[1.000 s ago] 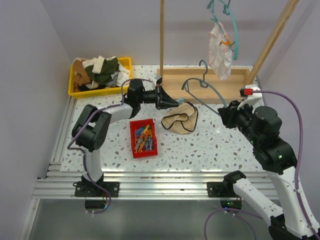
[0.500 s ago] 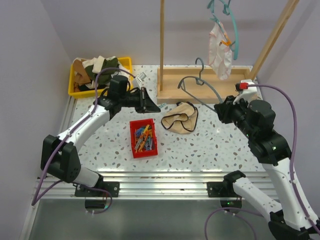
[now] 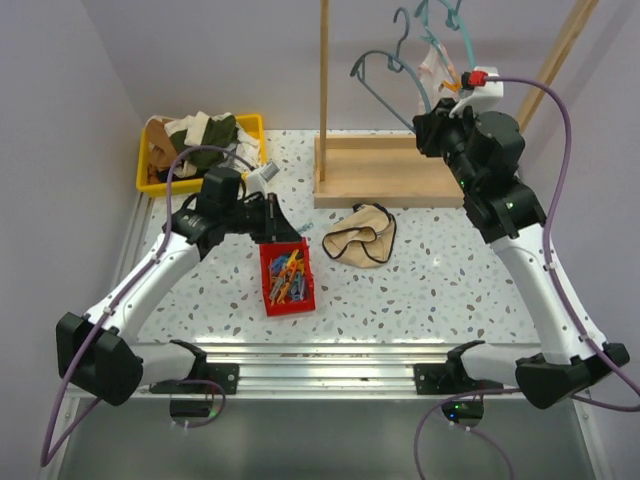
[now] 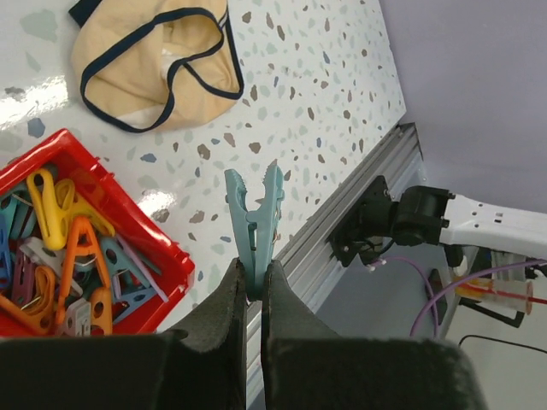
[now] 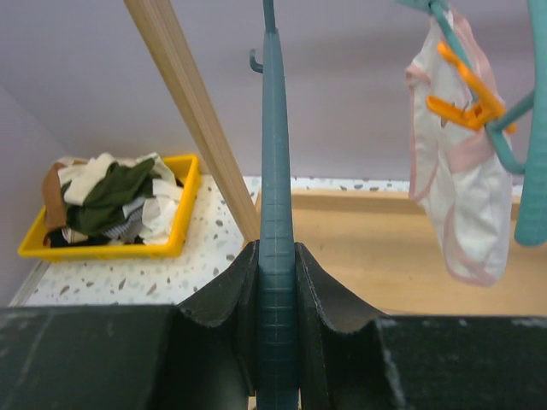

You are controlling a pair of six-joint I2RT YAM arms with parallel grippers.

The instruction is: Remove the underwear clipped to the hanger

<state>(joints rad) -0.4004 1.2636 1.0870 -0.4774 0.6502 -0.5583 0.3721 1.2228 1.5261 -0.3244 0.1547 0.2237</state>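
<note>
Pinching a teal clothespin (image 4: 254, 213) by its tail end, the left gripper (image 4: 254, 286) is clenched and hangs over the far edge of the red bin (image 4: 167, 266) of coloured clothespins, left of the table's middle. Right of this bin and apart from it, the beige briefs with black trim (image 3: 362, 236) lie crumpled on the table. Farther, above the wooden rack base (image 3: 385, 180) at the far edge, the right gripper (image 5: 277, 256) grasps a raised grey-green hanger (image 5: 275, 154). Toward the far right corner, the white and pink briefs (image 5: 466, 196) hang from a teal hanger (image 5: 534, 192), fastened by an orange clothespin (image 5: 461, 107). A yellow bin (image 3: 200, 183) of clothes sits in the far left corner.
</note>
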